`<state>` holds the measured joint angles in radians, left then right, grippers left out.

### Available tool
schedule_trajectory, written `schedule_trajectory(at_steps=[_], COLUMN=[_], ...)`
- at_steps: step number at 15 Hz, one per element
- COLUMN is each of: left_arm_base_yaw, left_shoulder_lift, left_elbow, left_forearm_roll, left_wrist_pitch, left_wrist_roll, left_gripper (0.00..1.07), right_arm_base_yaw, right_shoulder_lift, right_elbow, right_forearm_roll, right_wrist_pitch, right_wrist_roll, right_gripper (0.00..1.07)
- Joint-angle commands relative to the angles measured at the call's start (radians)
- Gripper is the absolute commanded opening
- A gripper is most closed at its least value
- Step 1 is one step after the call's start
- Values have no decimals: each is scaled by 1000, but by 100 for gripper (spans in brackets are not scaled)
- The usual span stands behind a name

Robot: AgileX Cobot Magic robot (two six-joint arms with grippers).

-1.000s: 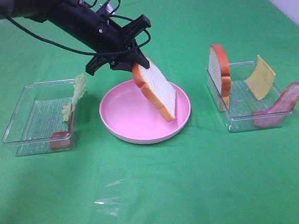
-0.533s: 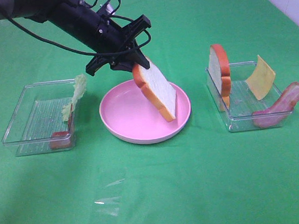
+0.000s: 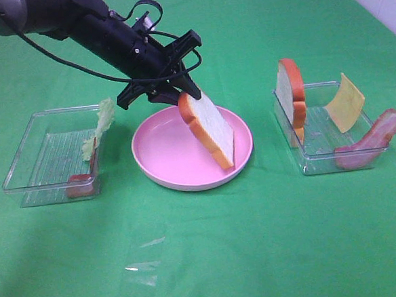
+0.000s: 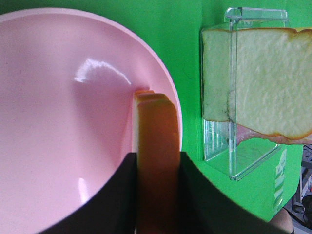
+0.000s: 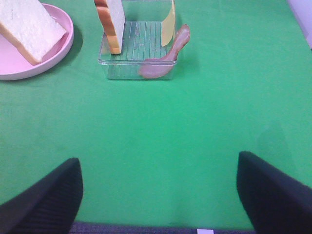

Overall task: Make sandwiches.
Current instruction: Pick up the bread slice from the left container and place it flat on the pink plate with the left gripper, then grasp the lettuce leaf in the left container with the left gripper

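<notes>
My left gripper (image 3: pixel 184 95) is shut on the top crust of a white bread slice (image 3: pixel 210 130). The slice leans steeply, its lower edge resting inside the pink plate (image 3: pixel 165 166). In the left wrist view the black fingers (image 4: pixel 122 195) hug the orange crust of the bread slice (image 4: pixel 156 126) over the plate (image 4: pixel 58 97). A second bread slice (image 3: pixel 292 101), a yellow cheese square (image 3: pixel 345 102) and a bacon strip (image 3: pixel 374 139) stand in the right tray (image 3: pixel 319 162). Lettuce (image 3: pixel 101 127) leans in the left tray (image 3: pixel 33 170). My right gripper (image 5: pixel 158 192) is open over bare cloth.
A small red-brown piece (image 3: pixel 81 185) lies in the left tray's near corner. A scrap of clear film (image 3: pixel 144 266) lies on the green cloth (image 3: pixel 272 238) near the front. The right wrist view shows the right tray (image 5: pixel 136 68) and the plate (image 5: pixel 66 41) far ahead.
The bread slice has sunk a little and its lower edge has come down onto the plate. The left gripper has shifted slightly. The right arm has not moved.
</notes>
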<state>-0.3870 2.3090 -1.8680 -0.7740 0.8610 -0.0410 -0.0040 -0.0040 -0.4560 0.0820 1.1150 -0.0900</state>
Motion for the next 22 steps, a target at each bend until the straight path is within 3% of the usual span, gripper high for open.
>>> schedule_trajectory(at_steps=[1,2,3,9,11,13,14,15,17,22], left_arm_base_yaw=[-7,-7,-7,-7,-12,-25,-42,-82,-90,-85], left_shoulder_lift=[-6,-6,-6,-8,-8,-8,-8,-8,-16,-77], left_elbow=[-4,-6,-8,-44,-110,-224,-290,-395,-438,-436], left_forearm_roll=[13,18,23,54,130,303,440,734,798,802], left_wrist_pitch=[23,30,38,90,136,235,307,436,455,456], left_wrist_roll=[-1,2,3,-10,-47,-139,-171,-201,-220,-197], left_gripper=[71,94,102,101,101,101,101,101,101,101], right_arm_base_yaw=[-6,-6,-6,-6,-6,-6,-6,-6,-6,-6], right_shoulder_lift=[-26,-26,-26,-26,-26,-26,-25,-25,-25,-25], right_elbow=[2,2,2,2,2,2,2,2,2,2], right_forearm_roll=[1,1,1,1,1,1,0,1,1,1], right_wrist_pitch=[-11,-11,-11,-11,-11,-11,-11,-11,-11,-11], right_wrist_roll=[4,4,4,4,4,4,4,4,4,4], right_gripper=[85,85,85,85,85,85,85,85,85,85])
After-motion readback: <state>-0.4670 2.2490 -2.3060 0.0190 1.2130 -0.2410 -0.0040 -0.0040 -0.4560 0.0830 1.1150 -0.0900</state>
